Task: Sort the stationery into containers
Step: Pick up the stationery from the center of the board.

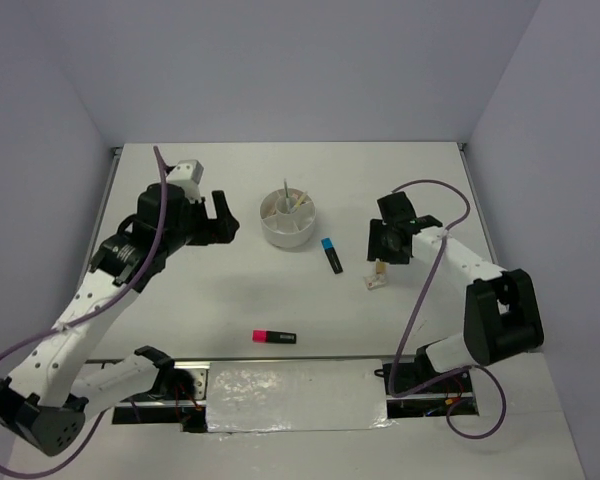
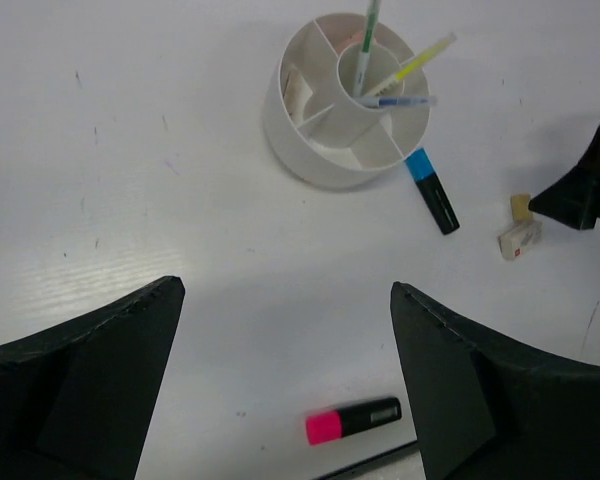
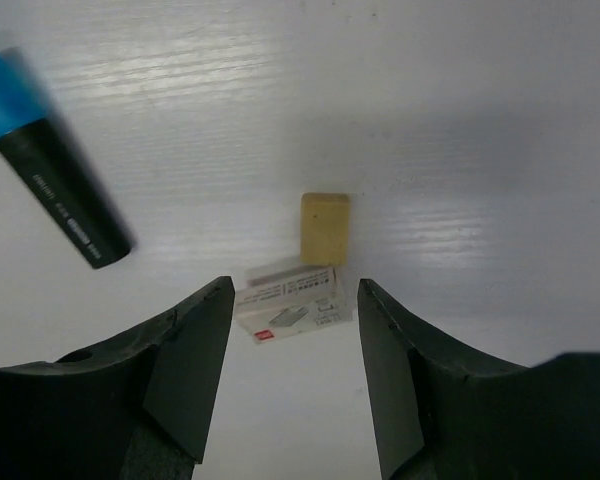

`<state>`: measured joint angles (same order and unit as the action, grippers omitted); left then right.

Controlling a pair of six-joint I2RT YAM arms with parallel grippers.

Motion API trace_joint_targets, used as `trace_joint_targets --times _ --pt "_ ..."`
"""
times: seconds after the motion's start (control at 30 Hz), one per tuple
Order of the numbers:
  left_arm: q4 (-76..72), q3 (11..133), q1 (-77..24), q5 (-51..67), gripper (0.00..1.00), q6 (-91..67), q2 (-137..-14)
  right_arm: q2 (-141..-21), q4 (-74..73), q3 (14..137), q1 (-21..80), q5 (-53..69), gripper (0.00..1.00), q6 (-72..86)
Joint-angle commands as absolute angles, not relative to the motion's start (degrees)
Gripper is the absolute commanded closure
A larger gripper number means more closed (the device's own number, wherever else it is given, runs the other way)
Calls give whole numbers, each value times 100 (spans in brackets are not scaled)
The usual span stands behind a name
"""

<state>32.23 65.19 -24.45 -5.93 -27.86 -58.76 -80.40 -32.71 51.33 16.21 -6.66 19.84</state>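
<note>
The right gripper (image 3: 292,283), jaws apart and empty, straddles the tan eraser, which lies right of the cup (image 1: 288,238), just beside a white eraser. It should descend centred, pinching only the tan one. The left gripper (image 2: 288,289) hangs wide, empty.

Left arm (image 1: 80,310) stretches up and forward, left gripper (image 1: 223,215) hanging empty with jaws spread wide; right arm (image 1: 470,265) bends inward, right gripper (image 1: 388,243) pointing down, jaws parted.
</note>
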Motion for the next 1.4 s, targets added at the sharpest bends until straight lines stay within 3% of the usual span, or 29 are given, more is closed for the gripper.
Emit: trace_joint_targets --times 0.0,0.23,0.43,0.63,0.97,1.07,1.17,1.37 --pt "3656 6250 -2496 -466 2 -2374 -5337 -8453 -3041 5431 1477 -880 40 1872" --pt "3428 5494 -2505 -229 1 -2039 -4817 -9122 -2927 5493 1433 -563 43 1784" --pt "3402 5282 -2505 -150 1 -2013 -5080 -9369 -2901 5379 1415 -501 52 1775" --pt "3331 5212 -2505 -70 1 -2048 -4931 -9501 -2725 5300 1389 -229 73 1697" --pt "2621 5335 -2505 500 1 -2854 -4817 -7886 -2251 5555 1450 -27 83 1661" --pt "1751 5107 -2575 1123 1 -3259 -4720 -7165 -2127 5467 1739 165 83 1792" --pt "777 4983 -2820 1502 1 -3725 -4842 -6585 -2197 5458 2667 221 83 1933" --pt "255 5264 -3952 828 2 -4148 -5237 -5819 -1803 5221 4199 -307 83 2162"
